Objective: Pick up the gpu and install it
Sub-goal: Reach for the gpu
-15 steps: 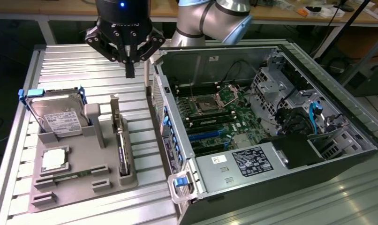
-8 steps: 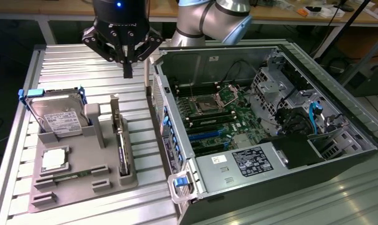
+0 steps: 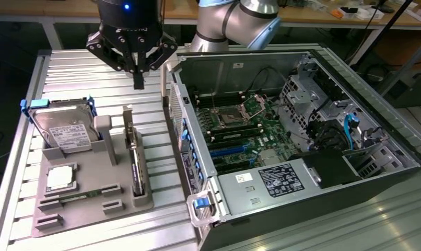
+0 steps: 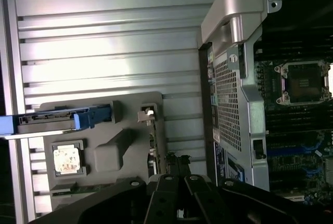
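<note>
Grey holder [image 3: 92, 206] at lower left carries the gpu [image 3: 136, 162], standing on edge. The gripper [image 3: 139, 83] hangs above it at upper centre, jaws apparently together and empty. Hazard: a descent with jaws unopened, or misaligned, would likely strike the card edge or the computer case [image 3: 218, 68].

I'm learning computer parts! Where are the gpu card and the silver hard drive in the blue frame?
Thin dark gpu card [image 3: 136, 162] standing on edge: exterior view, on its upper edge.
Silver hard drive [image 3: 70, 137] in blue frame: exterior view, on its white label.
</note>
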Controlling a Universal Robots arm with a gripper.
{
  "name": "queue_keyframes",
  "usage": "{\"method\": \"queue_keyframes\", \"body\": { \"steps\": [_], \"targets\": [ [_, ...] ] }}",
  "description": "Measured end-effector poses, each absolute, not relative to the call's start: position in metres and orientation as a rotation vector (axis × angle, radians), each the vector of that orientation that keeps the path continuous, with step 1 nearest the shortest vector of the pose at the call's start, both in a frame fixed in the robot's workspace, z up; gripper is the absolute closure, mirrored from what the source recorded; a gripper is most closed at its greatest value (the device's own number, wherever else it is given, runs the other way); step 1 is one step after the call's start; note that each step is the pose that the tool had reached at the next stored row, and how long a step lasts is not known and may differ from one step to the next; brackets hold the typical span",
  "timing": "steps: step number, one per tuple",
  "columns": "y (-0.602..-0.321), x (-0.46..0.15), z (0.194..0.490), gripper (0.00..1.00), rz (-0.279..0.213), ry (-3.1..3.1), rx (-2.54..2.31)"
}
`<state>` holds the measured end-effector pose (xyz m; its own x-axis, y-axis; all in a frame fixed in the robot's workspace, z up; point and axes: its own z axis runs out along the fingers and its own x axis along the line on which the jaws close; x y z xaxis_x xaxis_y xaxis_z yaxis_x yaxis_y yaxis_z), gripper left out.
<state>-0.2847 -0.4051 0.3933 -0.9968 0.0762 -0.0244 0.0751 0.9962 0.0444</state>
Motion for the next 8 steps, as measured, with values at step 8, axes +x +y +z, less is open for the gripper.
{"method": "queue_keyframes", "body": {
  "steps": [8],
  "targets": [
    [-0.4136,-0.2897,0.3932,0.89,0.068,3.112,0.118]
  ]
}}
